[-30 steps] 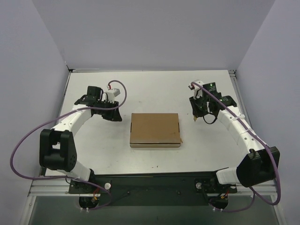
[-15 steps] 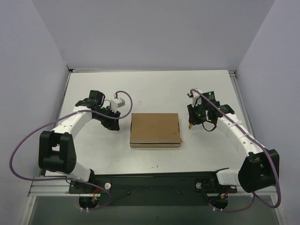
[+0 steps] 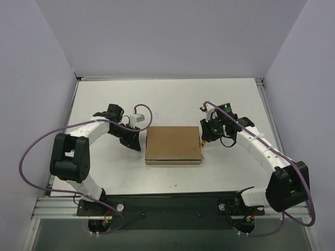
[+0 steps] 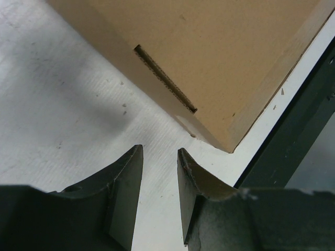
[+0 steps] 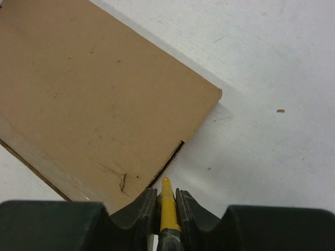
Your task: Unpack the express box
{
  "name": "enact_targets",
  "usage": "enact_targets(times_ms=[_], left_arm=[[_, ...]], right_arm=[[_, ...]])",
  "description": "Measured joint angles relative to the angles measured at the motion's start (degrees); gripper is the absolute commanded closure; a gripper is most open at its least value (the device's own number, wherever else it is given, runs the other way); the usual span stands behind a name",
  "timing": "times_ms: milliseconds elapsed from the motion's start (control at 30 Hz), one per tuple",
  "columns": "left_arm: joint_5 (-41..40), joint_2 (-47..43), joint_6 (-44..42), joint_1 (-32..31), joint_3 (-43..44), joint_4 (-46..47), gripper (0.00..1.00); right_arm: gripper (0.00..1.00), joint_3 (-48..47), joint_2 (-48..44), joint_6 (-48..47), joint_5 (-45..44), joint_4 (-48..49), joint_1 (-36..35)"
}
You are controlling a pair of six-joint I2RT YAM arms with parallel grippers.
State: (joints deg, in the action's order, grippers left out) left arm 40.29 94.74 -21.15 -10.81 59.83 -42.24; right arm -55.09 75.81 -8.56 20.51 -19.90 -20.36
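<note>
A white tabletop (image 3: pixel 172 99) seen from above, with a flat brown cardboard express box (image 3: pixel 173 145) lying closed at its centre, long sides running left to right. Two white and black robot arms reach in from the near edge, one toward each short side of the box. The left tool (image 3: pixel 136 142) sits low just beside the box's left edge, near the front corner. In the left wrist view, the left tool (image 4: pixel 159 157) has its two dark fingers slightly parted over bare tabletop, with nothing between them, pointing at the box's side wall, where a narrow cut slot shows. The right tool (image 3: pixel 203 140) is at the box's right edge. In the right wrist view, the right tool (image 5: pixel 165 193) is closed tightly around a slim yellow implement (image 5: pixel 167 209). The implement's pointed tip sits just at the box's edge, beside a short dark slit in the cardboard. The top of the box is plain, with a small crease near that edge.
</note>
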Motion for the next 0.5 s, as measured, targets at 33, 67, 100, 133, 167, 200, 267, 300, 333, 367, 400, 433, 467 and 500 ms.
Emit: enact_targets(times_ms=[33,67,100,133,167,200,267,300,333,367,400,433,467,500], left_arm=[[0.2,0.4,0.0,-0.5,0.0,0.0,0.57],[0.3,0.7,0.0,-0.9,0.0,-0.1,0.57],[0.3,0.9,0.0,-1.3,0.1,-0.2,0.57],[0.2,0.9,0.0,-1.5,0.3,-0.4,0.56],[-0.1,0.9,0.0,-1.5,0.6,-0.7,0.55],[-0.6,0.9,0.0,-1.4,1.1,-1.0,0.51],[-1.9,0.5,0.0,-1.1,2.0,-1.1,0.48],[-2.9,0.1,0.2,-1.0,2.1,-1.0,0.46],[-3.8,-0.4,0.8,-0.9,2.2,-1.0,0.46],[-4.5,-1.0,1.2,-0.7,2.2,-1.1,0.46],[-4.9,-1.5,1.8,-0.6,2.2,-1.2,0.46],[-5.0,-2.0,2.5,-0.5,2.2,-1.2,0.46],[-5.1,-2.3,3.0,-0.4,2.2,-1.3,0.46],[-5.1,-2.5,3.7,-0.4,2.2,-1.3,0.46]], right_arm=[[1.0,0.0,0.4,0.0,-0.1,0.0,0.0],[1.0,-0.2,0.6,0.0,-0.2,-0.1,0.1],[1.0,-0.4,0.8,0.0,-0.3,-0.2,0.2],[1.0,-0.7,0.9,0.0,-0.3,-0.3,0.5],[1.0,-1.2,0.9,0.1,-0.5,-0.5,0.9],[1.0,-1.9,0.9,0.2,-0.6,-0.8,1.4],[1.0,-3.4,0.9,0.2,-1.2,-0.9,2.6],[1.0,-4.0,0.9,0.3,-1.9,-0.9,3.0],[1.0,-4.5,0.9,0.3,-2.7,-0.9,3.4],[1.0,-5.0,0.9,0.5,-4.0,-0.8,3.7],[1.0,-5.2,0.9,0.5,-4.7,-0.7,4.0],[1.0,-5.4,0.9,0.5,-5.5,-0.6,4.3],[1.0,-5.6,1.0,0.4,-6.2,-0.7,4.5],[1.0,-6.0,1.2,0.4,-6.6,-0.7,4.6]])
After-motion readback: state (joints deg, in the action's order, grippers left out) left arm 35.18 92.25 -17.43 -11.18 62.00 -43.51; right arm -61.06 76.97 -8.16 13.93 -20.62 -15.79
